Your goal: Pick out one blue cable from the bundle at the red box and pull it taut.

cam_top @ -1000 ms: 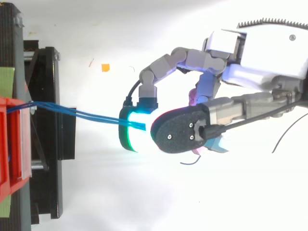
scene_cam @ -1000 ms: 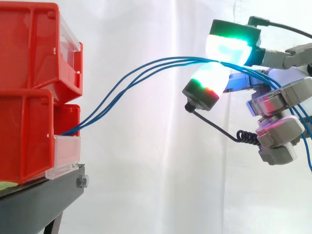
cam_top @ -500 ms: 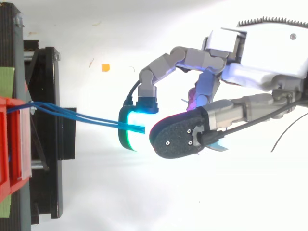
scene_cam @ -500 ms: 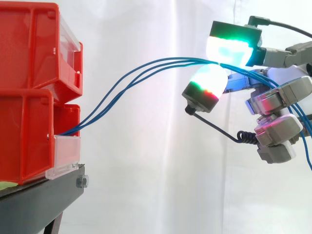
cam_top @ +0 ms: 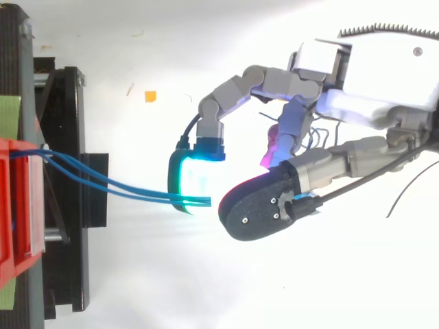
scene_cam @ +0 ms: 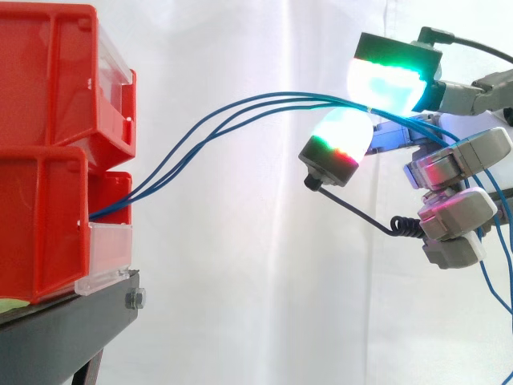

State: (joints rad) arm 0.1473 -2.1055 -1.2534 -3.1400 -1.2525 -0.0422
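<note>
Behind the work, a white curtain (scene_cam: 240, 305) is seen in the side view, with the red bins (scene_cam: 48, 160) stacked on a black stand (scene_cam: 56, 333) at the left. Several blue cables (scene_cam: 321, 97) are led out of the lower bin's front, carried up in a loose arc and caught between two glowing pads (scene_cam: 385, 80) of the hand (scene_cam: 457, 160), whose fingers are curled round them. Beyond the pinch, the strands are left hanging down at the right edge. Compared with a second ago, the upper pad has been shifted slightly to the right, yet the arc is hardly flattened. From above, the blue cables (cam_top: 154, 197) are seen running from the red bins (cam_top: 20, 205) across the black stand (cam_top: 75, 205) to the cyan pad of the hand (cam_top: 357, 82). The black-backed pad, which overlapped that cyan pad a second ago, has been swung sideways and now lies beside it. The strands are spread wider near the bin than before. It is judged that more than one cable is held, that the pinch may be loosening, and that neither singling-out nor tautness has yet been achieved.
</note>
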